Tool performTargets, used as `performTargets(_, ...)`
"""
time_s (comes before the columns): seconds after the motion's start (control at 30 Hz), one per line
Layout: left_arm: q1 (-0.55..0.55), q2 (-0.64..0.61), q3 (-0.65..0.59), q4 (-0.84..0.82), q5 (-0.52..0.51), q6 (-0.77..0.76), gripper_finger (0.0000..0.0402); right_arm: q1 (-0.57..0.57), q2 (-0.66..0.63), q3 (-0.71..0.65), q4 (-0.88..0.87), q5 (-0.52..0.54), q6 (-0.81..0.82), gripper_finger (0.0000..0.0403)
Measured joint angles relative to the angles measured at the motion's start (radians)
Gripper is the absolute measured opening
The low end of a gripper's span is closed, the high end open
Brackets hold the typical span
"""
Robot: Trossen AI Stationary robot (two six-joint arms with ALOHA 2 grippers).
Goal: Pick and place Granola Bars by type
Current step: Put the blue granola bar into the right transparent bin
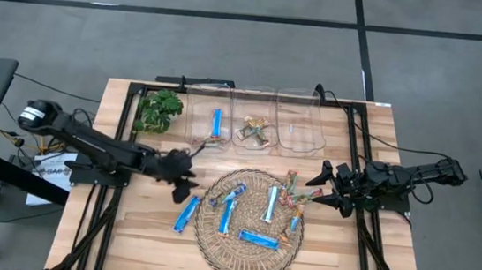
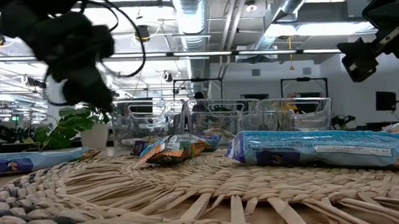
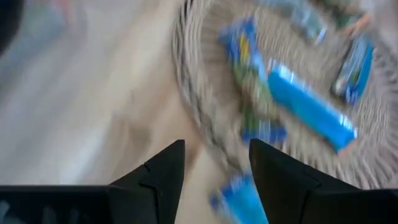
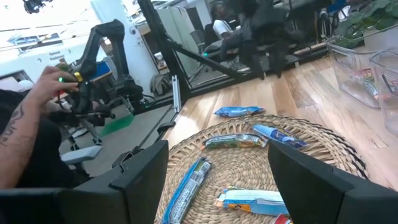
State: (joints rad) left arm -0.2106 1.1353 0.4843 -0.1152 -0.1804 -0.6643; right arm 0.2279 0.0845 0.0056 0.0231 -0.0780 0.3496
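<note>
Several granola bars lie on a round woven tray (image 1: 213, 243): blue ones (image 1: 271, 203) and multicoloured ones (image 1: 293, 189). One blue bar (image 1: 186, 212) lies flat on the table just left of the tray. My left gripper (image 1: 187, 179) hovers open above the tray's left rim, and that loose blue bar (image 3: 239, 200) shows below its fingers, untouched. My right gripper (image 1: 318, 185) waits open at the tray's right side, holding nothing.
Three clear bins stand along the far side. The left one (image 1: 209, 105) holds a blue bar (image 1: 216, 122), the middle one (image 1: 257, 110) holds tan bars, and the right one (image 1: 302, 123) shows nothing inside. A green plant (image 1: 158, 109) stands left of the bins. A person sits beyond the table (image 4: 25, 143).
</note>
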Motion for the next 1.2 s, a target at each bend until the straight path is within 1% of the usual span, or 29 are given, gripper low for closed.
performTargets(0.1, -0.073, 0.000, 0.000, -0.093, 0.000, -0.141, 0.0174, 0.000, 0.000, 0.000, 0.000, 0.000, 0.000, 0.0271)
performTargets(0.3, -0.207, 0.003, 0.010, -0.194, -0.008, -0.378, 0.0174, 0.000, 0.000, 0.000, 0.000, 0.000, 0.000, 0.0271)
performTargets(0.5, -0.318, 0.054, 0.104, -0.345, -0.039, -0.531, 0.0174, 0.000, 0.000, 0.000, 0.000, 0.000, 0.000, 0.0271)
performTargets(0.7, -0.365, 0.188, 0.231, -0.467, -0.043, -0.570, 0.0174, 0.000, 0.000, 0.000, 0.000, 0.000, 0.000, 0.0271)
performTargets(0.97, -0.379, 0.345, 0.339, -0.483, -0.030, -0.570, 0.0174, 0.000, 0.000, 0.000, 0.000, 0.000, 0.000, 0.0271)
performTargets(1.2, -0.387, 0.423, 0.391, -0.530, -0.008, -0.586, 0.0174, 0.000, 0.000, 0.000, 0.000, 0.000, 0.000, 0.0271)
